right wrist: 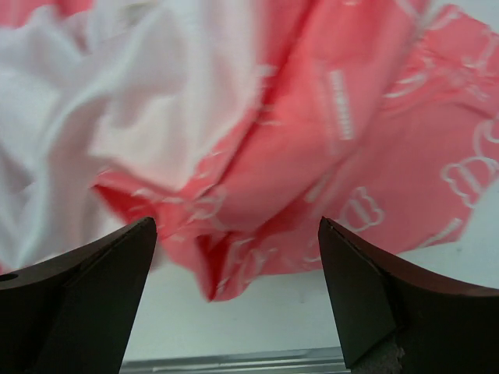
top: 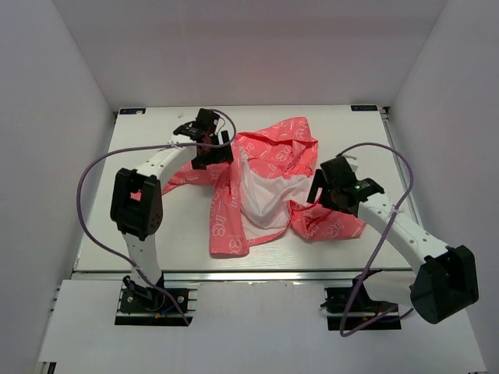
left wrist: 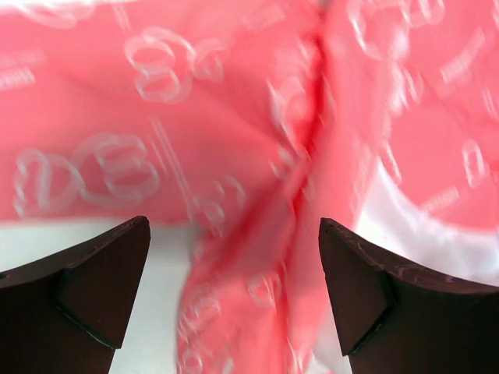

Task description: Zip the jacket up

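The coral-pink jacket [top: 269, 183] with white outline print lies crumpled and open on the table, its white lining [top: 265, 195] facing up in the middle. My left gripper [top: 212, 148] is open above the jacket's left sleeve area; in the left wrist view pink fabric [left wrist: 257, 195] fills the space between and beyond my open fingers [left wrist: 109, 288]. My right gripper [top: 327, 195] is open over the jacket's right front panel; the right wrist view shows a pink folded edge [right wrist: 234, 257] and the white lining [right wrist: 117, 117] between its fingers [right wrist: 366, 296]. The zipper and blue emblem do not show.
White walls enclose the table [top: 161, 251] on three sides. The table's near metal edge [right wrist: 234, 362] lies just below the jacket's hem. Purple cables [top: 101, 164] loop off both arms.
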Robot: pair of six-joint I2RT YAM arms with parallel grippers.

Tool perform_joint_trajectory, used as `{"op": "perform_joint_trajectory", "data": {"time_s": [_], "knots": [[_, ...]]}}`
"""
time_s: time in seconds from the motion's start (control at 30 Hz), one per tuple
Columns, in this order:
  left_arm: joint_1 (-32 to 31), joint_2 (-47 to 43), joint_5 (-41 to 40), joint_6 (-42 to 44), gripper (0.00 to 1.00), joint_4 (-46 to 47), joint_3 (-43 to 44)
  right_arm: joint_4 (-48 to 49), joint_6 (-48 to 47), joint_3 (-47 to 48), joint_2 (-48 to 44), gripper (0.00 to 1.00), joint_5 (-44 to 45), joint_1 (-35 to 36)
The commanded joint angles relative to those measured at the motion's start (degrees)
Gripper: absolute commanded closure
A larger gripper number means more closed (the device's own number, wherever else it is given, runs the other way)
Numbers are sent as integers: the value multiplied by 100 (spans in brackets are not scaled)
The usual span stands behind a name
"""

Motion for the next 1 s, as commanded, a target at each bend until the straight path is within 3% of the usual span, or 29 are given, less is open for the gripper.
{"op": "perform_joint_trajectory", "data": {"time_s": [0.0, 0.17, 0.33, 0.37, 0.47, 0.5, 0.57, 0.67, 0.7, 0.8, 0.83, 0.93, 0.97], "knots": [[-513, -724, -96, -108, 2, 158, -558, 98, 27, -46, 65, 10, -68, -613], [-726, -1059, 668, -222, 2, 799, -1700, 565, -369, 524, 1163, 13, -305, -1072], [-752, -1121, 889, -293, 2, 1160, -2378, 731, -527, 1263, 2165, 25, -243, -1178], [-752, -1112, 881, -293, 2, 1178, -2475, 801, -545, 1307, 2436, 31, -139, -1195], [-743, -981, 793, -232, 2, 1161, -2783, 619, -475, 1535, 2877, 75, 89, -1301], [-752, -937, 732, -232, 2, 1117, -2827, 574, -474, 1588, 2940, 81, 125, -1301], [-743, -857, 661, -232, 2, 1090, -2880, 573, -623, 1615, 2862, 88, 126, -1301], [-752, -883, 810, -240, 2, 1239, -3029, 906, -1150, 1466, 2397, 91, -76, -1301], [-743, -892, 854, -240, 2, 1266, -3056, 960, -1412, 1457, 2256, 100, -94, -1310], [-743, -831, 837, -223, 2, 1118, -2960, 689, -2080, 1623, 1746, 100, -689, -1284], [-752, -840, 811, -223, 2, 1108, -2907, 644, -2622, 1641, 1466, 100, -1318, -1179], [-743, -901, 880, -232, 2, 1134, -2889, 609, -3520, 1475, 921, 100, -1886, -653], [-743, -910, 933, -240, 2, 1100, -2811, 582, -3820, 1414, 832, 100, -1878, 2]]}}
